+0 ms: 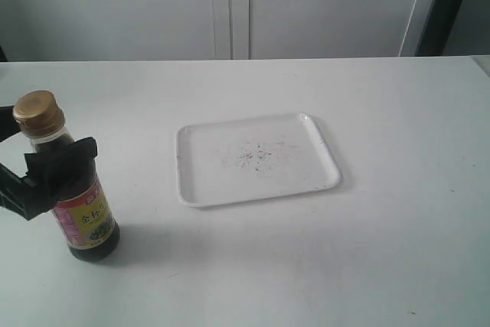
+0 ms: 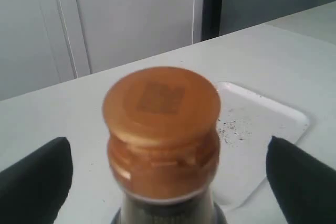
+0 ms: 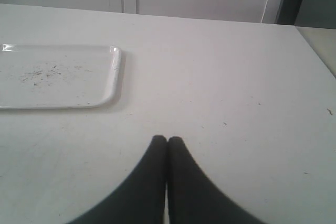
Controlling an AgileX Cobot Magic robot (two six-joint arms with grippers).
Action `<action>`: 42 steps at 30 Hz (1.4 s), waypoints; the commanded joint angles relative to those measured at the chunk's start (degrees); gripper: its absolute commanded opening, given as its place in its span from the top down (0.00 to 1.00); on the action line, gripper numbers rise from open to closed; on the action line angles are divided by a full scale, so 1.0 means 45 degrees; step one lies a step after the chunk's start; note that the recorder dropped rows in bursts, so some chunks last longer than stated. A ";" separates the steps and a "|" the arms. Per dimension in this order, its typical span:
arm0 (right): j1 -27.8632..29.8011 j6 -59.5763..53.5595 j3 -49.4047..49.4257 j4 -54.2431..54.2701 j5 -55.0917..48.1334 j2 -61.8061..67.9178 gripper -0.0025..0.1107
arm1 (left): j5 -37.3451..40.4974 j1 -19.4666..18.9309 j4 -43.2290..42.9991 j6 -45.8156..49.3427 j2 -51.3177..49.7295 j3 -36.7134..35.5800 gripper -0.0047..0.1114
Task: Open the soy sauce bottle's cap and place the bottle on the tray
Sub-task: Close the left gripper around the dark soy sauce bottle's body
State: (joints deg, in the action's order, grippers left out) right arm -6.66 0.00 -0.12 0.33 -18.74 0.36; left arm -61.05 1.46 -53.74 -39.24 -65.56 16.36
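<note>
The soy sauce bottle (image 1: 86, 216) stands at the table's near left, with dark liquid and a red and yellow label. Its golden-brown cap (image 1: 38, 112) is down and closed, and fills the middle of the left wrist view as the cap (image 2: 160, 108). My left gripper (image 1: 57, 160) is open around the bottle just below the neck, one black finger (image 1: 65, 155) crossing its front. In the left wrist view my left gripper (image 2: 168, 145) has its fingertips (image 2: 39, 174) either side of the bottle. The white tray (image 1: 321, 155) lies empty at mid-table. My right gripper (image 3: 167, 140) is shut, empty, low over bare table right of the tray (image 3: 116, 72).
White cabinet doors (image 1: 230, 5) rise behind the table's far edge. A dark vertical post (image 1: 444, 5) stands at the back right. The tray has dark specks (image 1: 253, 156) at its centre.
</note>
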 commanded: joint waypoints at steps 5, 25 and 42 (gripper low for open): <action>-0.0031 0.0067 0.0028 0.0023 0.0120 -0.0080 0.98 | -0.1104 -0.0005 0.1254 0.1556 0.0024 -0.0892 0.06; -0.0031 0.0067 0.0028 0.0023 0.0120 -0.0080 0.98 | -0.1981 -0.0005 0.1883 0.2904 -0.2505 -0.0962 0.06; -0.0031 0.0000 0.0028 0.0047 0.0120 -0.0080 0.98 | -0.1981 -0.0005 0.2026 0.3923 -0.4003 -0.0962 0.06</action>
State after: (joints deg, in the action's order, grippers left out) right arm -6.66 0.00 -0.12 0.57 -18.74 0.36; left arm -69.53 1.46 -44.62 -22.48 -82.52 12.33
